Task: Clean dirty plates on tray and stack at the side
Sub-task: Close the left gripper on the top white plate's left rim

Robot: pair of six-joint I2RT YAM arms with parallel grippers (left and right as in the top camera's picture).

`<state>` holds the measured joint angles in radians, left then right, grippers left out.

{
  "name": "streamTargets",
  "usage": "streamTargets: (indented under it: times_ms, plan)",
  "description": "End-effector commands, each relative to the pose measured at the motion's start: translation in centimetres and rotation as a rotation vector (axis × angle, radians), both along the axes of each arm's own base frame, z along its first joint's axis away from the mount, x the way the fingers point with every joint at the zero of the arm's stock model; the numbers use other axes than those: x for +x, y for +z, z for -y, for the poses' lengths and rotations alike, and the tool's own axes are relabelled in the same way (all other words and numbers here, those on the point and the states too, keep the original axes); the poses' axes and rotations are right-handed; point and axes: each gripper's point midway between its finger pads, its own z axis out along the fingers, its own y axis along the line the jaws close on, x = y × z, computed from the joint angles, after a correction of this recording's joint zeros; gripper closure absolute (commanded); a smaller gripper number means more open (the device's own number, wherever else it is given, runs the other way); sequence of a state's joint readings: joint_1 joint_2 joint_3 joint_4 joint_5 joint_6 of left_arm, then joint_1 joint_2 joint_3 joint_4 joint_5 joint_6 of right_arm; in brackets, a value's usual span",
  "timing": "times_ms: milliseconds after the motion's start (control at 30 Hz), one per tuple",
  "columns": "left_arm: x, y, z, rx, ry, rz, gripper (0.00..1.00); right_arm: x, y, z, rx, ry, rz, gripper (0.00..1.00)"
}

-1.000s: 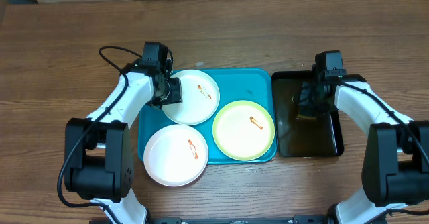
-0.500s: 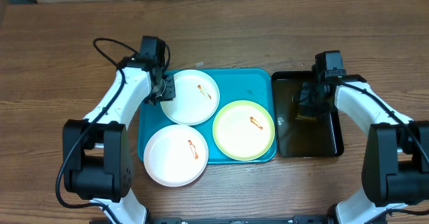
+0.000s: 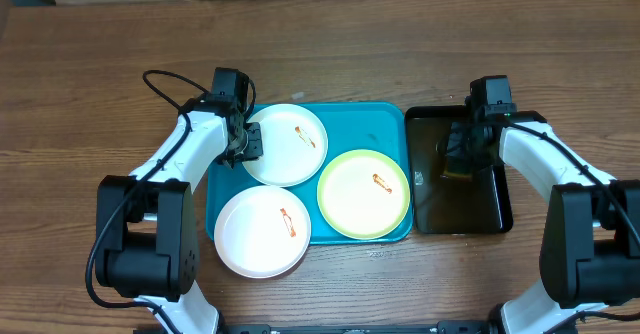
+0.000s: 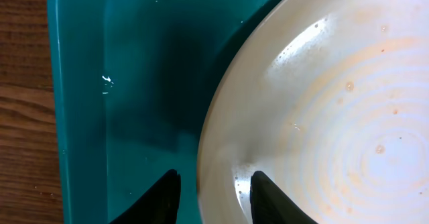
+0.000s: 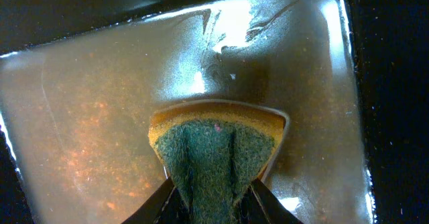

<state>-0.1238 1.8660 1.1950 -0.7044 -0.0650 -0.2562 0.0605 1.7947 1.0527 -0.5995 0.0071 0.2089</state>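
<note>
Tray (image 3: 370,124) sits mid-table (image 3: 100,74), long side left to right; three plates on it, each with a small orange-red smear.

- White plate (image 3: 288,144): far-left part of tray.
- Second white plate (image 3: 262,231): near-left corner; overhangs the tray rim onto the table.
- Yellow plate (image 3: 363,193), green rim: near-right part, just beside both white ones.

Left gripper (image 3: 250,142) is at the left edge of the far white plate (image 4: 322,117); on the left wrist view the gripper (image 4: 213,200) straddles the plate rim, one finger on the tray floor (image 4: 134,83) side, the other over the plate's inner face; jaws partly apart with the rim between them; a sliver of tray shows between the outer finger and the plate edge; cannot tell whether the rim is actually pinched. The plate lies flat on the tray as far as the overhead view shows.

Black tray (image 3: 495,214) is just right of the blue one, touching or nearly so; murky brownish liquid in it (image 5: 80,130).

Right gripper (image 3: 462,159) hangs over the middle of the black tray; jaws (image 5: 209,197) closed on the sponge (image 5: 214,147), green scouring face towards the camera, yellow foam at its edge; sponge bulges between the fingers; cannot tell whether it touches the liquid.
</note>
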Motion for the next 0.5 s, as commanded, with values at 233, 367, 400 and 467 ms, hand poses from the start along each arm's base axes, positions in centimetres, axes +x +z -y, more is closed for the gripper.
streamTargets:
  times_ms: [233, 367, 400, 467]
  plan:
    - [-0.89, -1.15, -0.41, 0.006, 0.055, -0.026, 0.65, 0.41, 0.31, -0.19, 0.002, 0.004, 0.014, 0.72]
    - [-0.96, -1.66, -0.30, 0.004, 0.059, -0.016, 0.67, 0.41, 0.31, -0.19, 0.002, 0.004, 0.014, 0.72]
    - [-0.96, -1.75, -0.29, 0.003, 0.059, -0.014, 0.69, 0.41, 0.31, -0.18, 0.002, 0.004, 0.014, 0.72]
    - [-0.90, -1.75, -0.30, 0.004, 0.059, -0.011, 0.76, 0.41, 0.31, -0.19, 0.002, 0.004, 0.014, 0.72]
